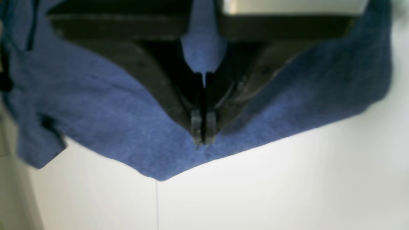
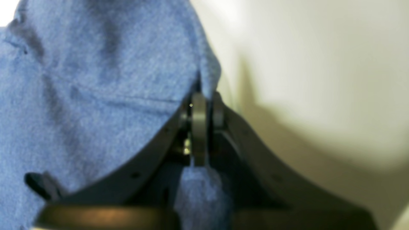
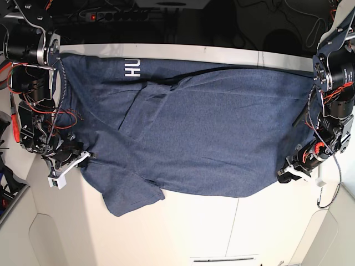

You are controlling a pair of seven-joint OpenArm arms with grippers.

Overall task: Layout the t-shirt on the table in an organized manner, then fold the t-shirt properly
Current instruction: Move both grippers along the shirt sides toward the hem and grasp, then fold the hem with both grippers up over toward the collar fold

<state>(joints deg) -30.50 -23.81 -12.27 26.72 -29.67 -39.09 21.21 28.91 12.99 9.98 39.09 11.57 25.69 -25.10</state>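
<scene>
The dark blue t-shirt (image 3: 211, 133) lies spread wide across the off-white table (image 3: 222, 227), wrinkled at its middle, with white letters (image 3: 132, 67) at the back left. My left gripper (image 3: 285, 174) sits at the shirt's right edge. In the left wrist view it (image 1: 203, 135) is shut, tips empty just over the t-shirt (image 1: 96, 105) inside its edge. My right gripper (image 3: 86, 156) is at the shirt's left edge. The right wrist view shows it (image 2: 206, 102) shut on the t-shirt (image 2: 80, 95), with cloth bunched between the fingers.
A sleeve (image 3: 130, 199) sticks out toward the table's front left. A thin dark seam (image 1: 157, 204) runs across the tabletop. Cables and a power strip (image 3: 111, 14) lie behind the table's back edge. Both arm bases stand at the table's far corners.
</scene>
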